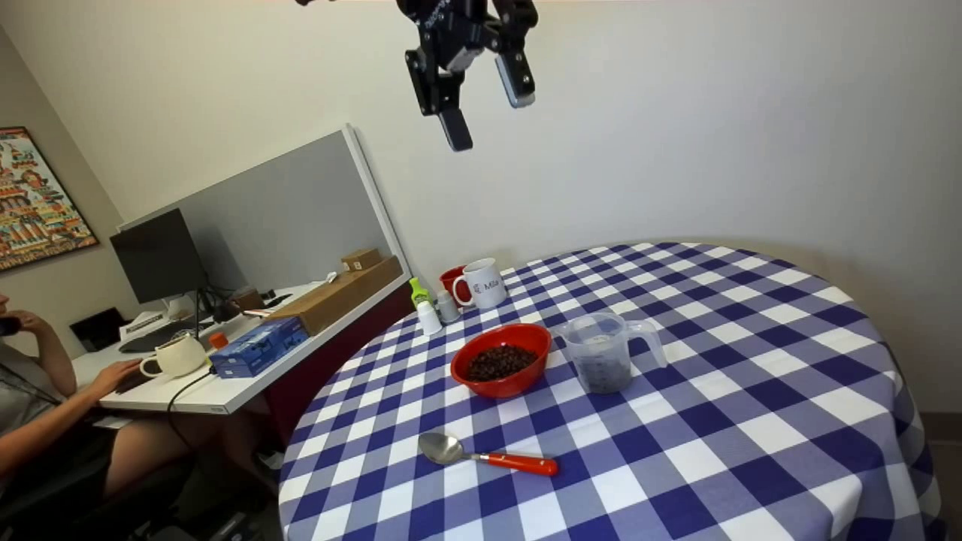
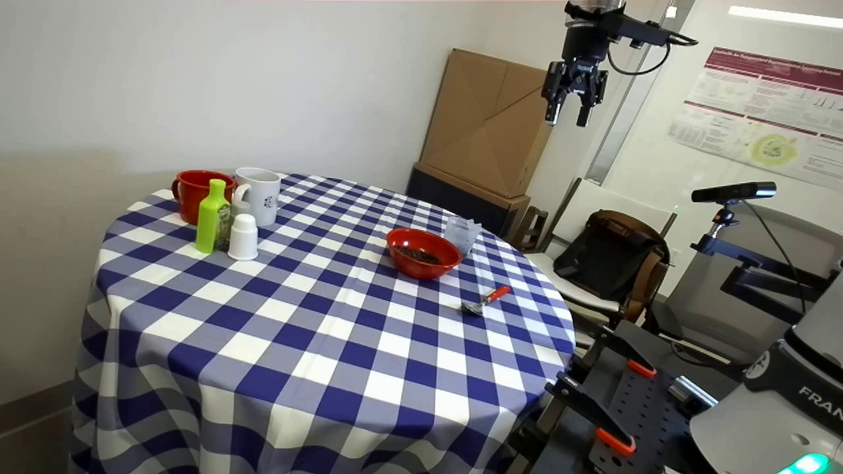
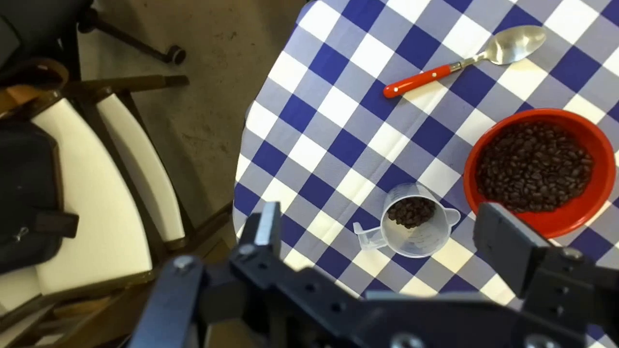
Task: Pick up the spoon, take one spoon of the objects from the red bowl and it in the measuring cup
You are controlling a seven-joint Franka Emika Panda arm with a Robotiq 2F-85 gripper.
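Note:
The spoon [image 1: 492, 458] lies on the checked cloth, its red-orange handle and metal scoop end free of other things. It also shows in both other views [image 2: 486, 301] [image 3: 464, 63]. The red bowl [image 1: 470, 379] holds the objects, dark brown bean-like bits [image 3: 534, 169]. The clear measuring cup [image 1: 597, 346] stands upright beside the bowl and in the wrist view [image 3: 418, 241] a small heap of the same bits lies in it. My gripper [image 1: 490, 124] is open and empty, high above the table; it also shows in an exterior view [image 2: 568, 122] and the wrist view [image 3: 380, 217].
A white mug [image 2: 260, 197], a red mug [image 2: 194, 191], a green bottle [image 2: 211, 220] and a white shaker [image 2: 244, 238] stand grouped on the table away from the spoon. A chair with a black bag [image 2: 596, 257] stands beyond the table edge. A person sits at a desk [image 1: 225, 391].

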